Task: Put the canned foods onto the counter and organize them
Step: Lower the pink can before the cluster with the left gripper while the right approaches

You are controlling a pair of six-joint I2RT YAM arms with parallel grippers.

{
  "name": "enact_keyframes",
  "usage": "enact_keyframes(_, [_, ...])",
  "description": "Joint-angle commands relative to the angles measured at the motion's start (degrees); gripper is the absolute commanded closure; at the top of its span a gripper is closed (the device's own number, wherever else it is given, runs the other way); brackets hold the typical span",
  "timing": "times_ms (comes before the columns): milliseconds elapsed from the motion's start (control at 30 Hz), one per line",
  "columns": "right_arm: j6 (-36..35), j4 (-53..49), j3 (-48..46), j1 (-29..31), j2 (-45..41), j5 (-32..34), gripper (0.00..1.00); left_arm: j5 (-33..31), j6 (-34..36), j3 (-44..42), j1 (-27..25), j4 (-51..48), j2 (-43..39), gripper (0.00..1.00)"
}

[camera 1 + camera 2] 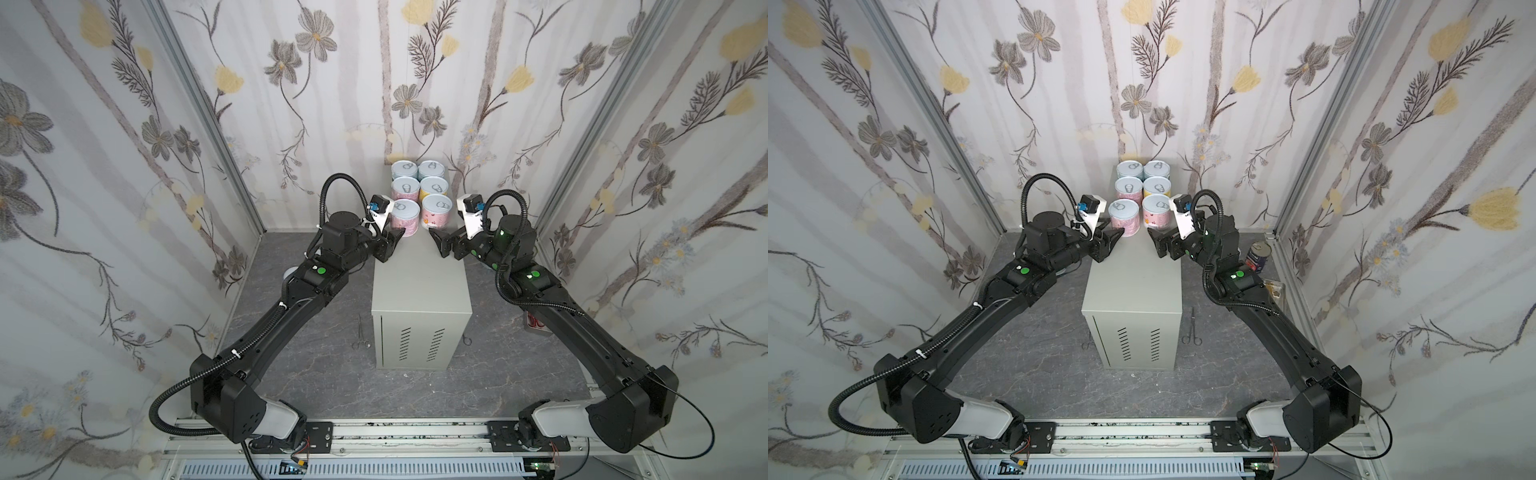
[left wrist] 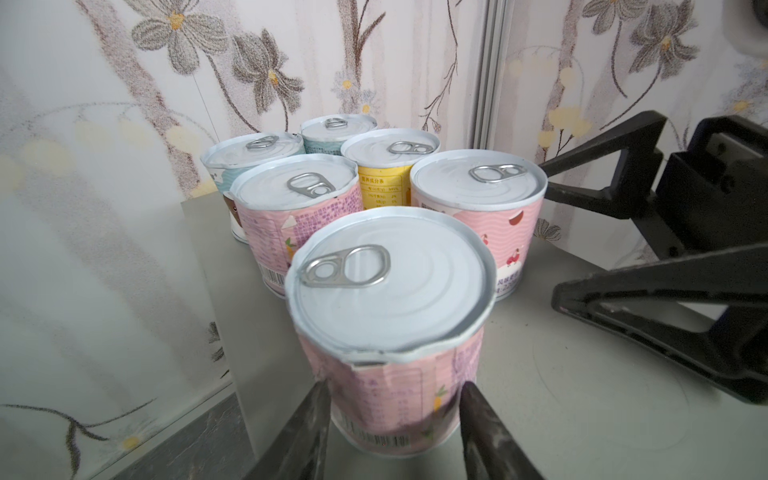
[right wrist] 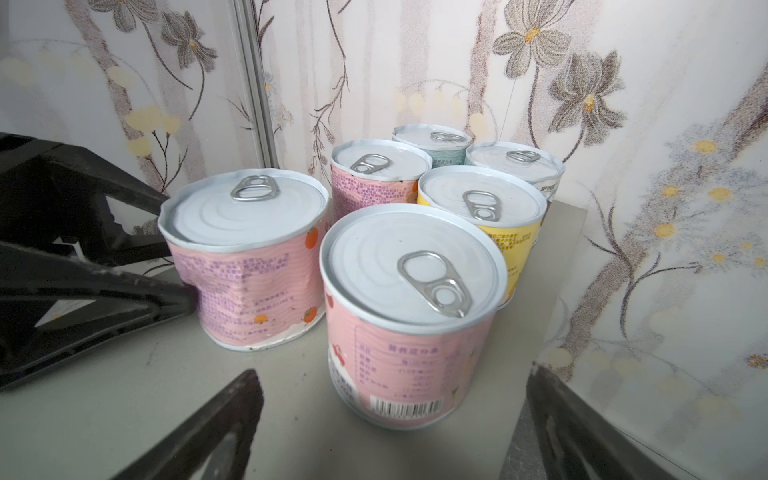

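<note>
Left hand [image 2: 392,395] clamped on the left pink can [image 2: 390,291], which stands upright at the front of a two-by-three block of cans [image 1: 433,185] at the far end of the tabletop [image 1: 419,282]; right hand [image 1: 436,245] spread wide, its jaws either side of the right pink can [image 3: 415,282] and clear of it. The gripped can's thin wall shows a buckle where a finger [image 3: 145,301] presses, and its paper label is torn at the rim, so a harder squeeze would likely crush it or slide the label loose. It sits close to the tabletop's left edge: a sideways drag could tip it off to the marbled base [image 1: 311,374] below. Its neighbours stand almost touching, so a nudge could knock the rows askew, and the two hands, near each other at the front of the block, could collide if both close in. A dark can [image 1: 1259,255] waits low on the right, not yet lifted. The tabletop looks like smooth painted grey metal, bare in its near half, likely offering little friction; scissors [image 1: 1192,330] lie on the base beside it, and floral-papered walls [image 1: 124,166] close in on three sides
</note>
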Motion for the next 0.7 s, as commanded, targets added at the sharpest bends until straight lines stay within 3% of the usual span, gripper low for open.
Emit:
enact_keyframes(0, [-0.4,2.5,0.4,0.1,0.2,0.0,0.01,-0.4,-0.7,1.2,0.1,0.9,0.6,0.5])
enact_keyframes(667, [-0.5,4.5,-1.3,0.1,0.4,1.7,0.01,-1.3,-1.6,2.5,0.5,1.4,2.4,0.5])
